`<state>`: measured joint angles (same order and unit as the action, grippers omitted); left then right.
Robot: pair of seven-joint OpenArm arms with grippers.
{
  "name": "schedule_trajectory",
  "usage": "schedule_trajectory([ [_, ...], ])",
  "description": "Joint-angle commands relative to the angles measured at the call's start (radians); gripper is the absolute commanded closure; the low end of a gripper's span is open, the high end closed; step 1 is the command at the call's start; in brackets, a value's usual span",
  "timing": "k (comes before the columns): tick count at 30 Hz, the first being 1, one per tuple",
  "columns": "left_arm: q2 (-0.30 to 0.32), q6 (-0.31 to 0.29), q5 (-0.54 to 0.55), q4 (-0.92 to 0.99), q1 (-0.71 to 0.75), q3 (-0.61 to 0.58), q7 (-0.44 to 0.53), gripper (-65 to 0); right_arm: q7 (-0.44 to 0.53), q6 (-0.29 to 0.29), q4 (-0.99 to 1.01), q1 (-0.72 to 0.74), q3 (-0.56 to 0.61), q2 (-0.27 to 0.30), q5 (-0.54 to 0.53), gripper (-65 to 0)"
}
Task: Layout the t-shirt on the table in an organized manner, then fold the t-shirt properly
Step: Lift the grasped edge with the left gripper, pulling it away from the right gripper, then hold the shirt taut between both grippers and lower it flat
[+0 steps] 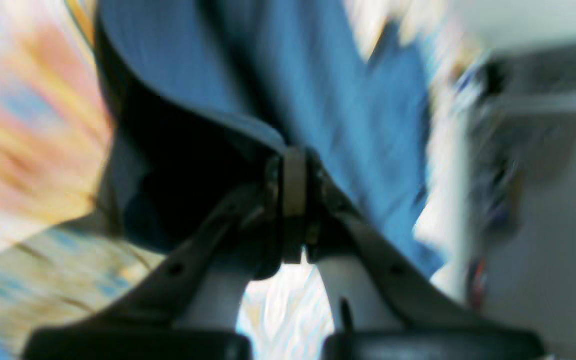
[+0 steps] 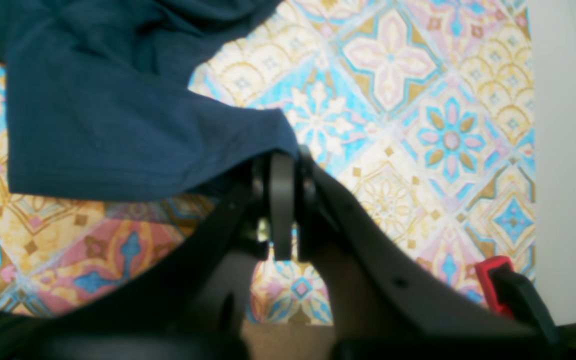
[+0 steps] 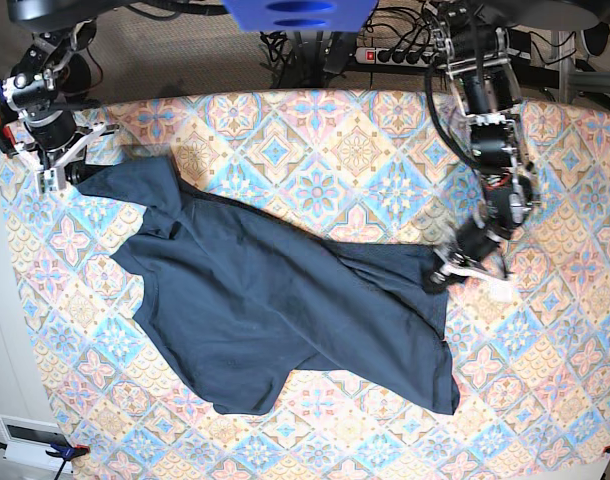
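T-shirt [image 3: 275, 310] lies rumpled, slanted across mid-desk [image 3: 365, 150]. Left claw [image 3: 447, 270] is clenched on the shirt's edge on the side away from the right claw; wrist view blurred, but fabric sits between the tips. Right claw [image 3: 69, 172] is clenched on the opposite corner. Judgement: spreading step. Draw both corners apart evenly, low over the desk, tension gentle so neither grip slips
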<state>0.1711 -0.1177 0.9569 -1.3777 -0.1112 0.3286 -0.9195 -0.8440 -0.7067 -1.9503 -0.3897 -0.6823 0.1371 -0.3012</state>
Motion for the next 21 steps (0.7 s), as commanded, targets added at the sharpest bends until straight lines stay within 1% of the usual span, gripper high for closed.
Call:
schedule_trajectory([
  [1,0.032,-0.007,0.02,-0.018,-0.034,0.019,0.01,0.0,0.022,0.009,-0.016,0.001,-0.041,0.019,-0.005,-0.6],
  [4,0.081,-0.007,0.037,-0.015,-0.049,0.059,0.009,0.0,0.022,0.009,-0.016,0.007,-0.098,0.023,-0.005,-0.6],
  [6,0.112,-0.007,0.06,-0.016,-0.054,0.071,-0.011,0.0,0.021,0.009,-0.016,0.033,-0.129,0.029,-0.005,-0.6],
  [8,0.149,-0.007,0.106,-0.019,-0.054,0.088,-0.042,0.0,0.021,0.009,-0.016,0.053,-0.152,0.054,-0.005,-0.6],
  [10,0.187,-0.007,0.158,-0.021,-0.048,0.091,-0.062,0.0,0.021,0.009,-0.016,0.059,-0.153,0.069,-0.005,-0.6],
  [13,0.23,-0.007,0.196,-0.021,-0.029,0.091,-0.071,0.0,0.021,0.009,-0.016,0.059,-0.152,0.075,-0.005,-0.6],
  [16,0.259,-0.007,0.225,-0.024,0.011,0.085,-0.088,0.0,0.021,0.009,-0.018,0.056,-0.147,0.071,-0.005,-0.6],
  [18,0.276,-0.007,0.241,-0.024,0.038,0.085,-0.131,0.0,0.021,0.009,-0.018,0.056,-0.147,0.071,-0.005,-0.6],
  [21,0.282,-0.007,0.244,-0.024,0.084,0.085,-0.2,0.0,0.021,0.009,-0.018,0.056,-0.146,0.069,-0.005,-0.6],
])
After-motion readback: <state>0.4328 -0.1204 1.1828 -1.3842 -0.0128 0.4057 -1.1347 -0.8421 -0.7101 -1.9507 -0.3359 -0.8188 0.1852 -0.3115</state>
